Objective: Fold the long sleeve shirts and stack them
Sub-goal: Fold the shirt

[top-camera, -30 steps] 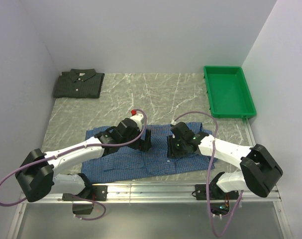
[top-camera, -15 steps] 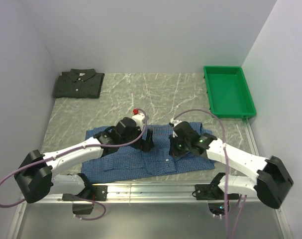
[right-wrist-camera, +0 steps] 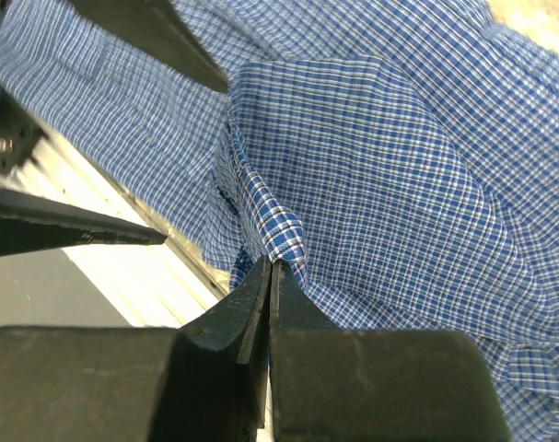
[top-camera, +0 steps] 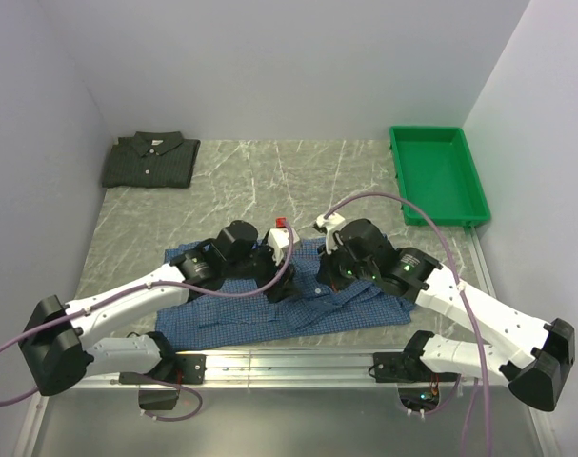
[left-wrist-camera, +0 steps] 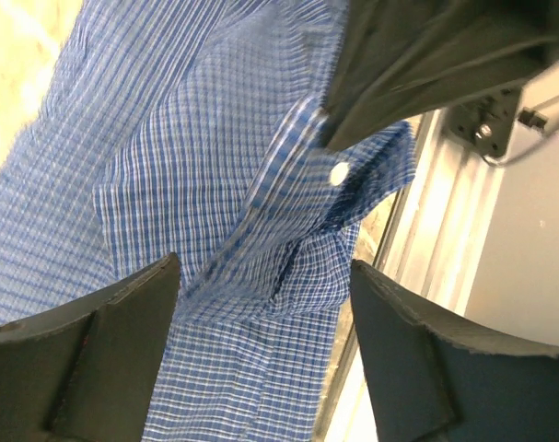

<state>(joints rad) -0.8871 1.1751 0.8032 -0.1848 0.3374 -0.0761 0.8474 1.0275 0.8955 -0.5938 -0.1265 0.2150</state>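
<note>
The blue check shirt [top-camera: 233,320] lies spread on the table near the front edge. My right gripper [right-wrist-camera: 272,262] is shut on a pinched fold of the blue shirt [right-wrist-camera: 371,157] and lifts it; in the top view it is at the shirt's middle [top-camera: 328,276]. My left gripper [left-wrist-camera: 265,304] is open and empty just above the blue cloth [left-wrist-camera: 168,166], beside the right one [top-camera: 281,284]. A white button [left-wrist-camera: 339,172] shows on the placket. The dark green-grey check shirt [top-camera: 150,159] lies folded at the far left corner.
A green plastic tray [top-camera: 438,175] stands at the back right. A metal rail [top-camera: 298,360] runs along the table's front edge, just past the shirt's hem. Grey walls close in the left, back and right sides.
My right gripper has moved left and up, pulling a fold of the blue shirt with it. My left gripper has shifted right toward it. The shirt's right part has bunched up.
</note>
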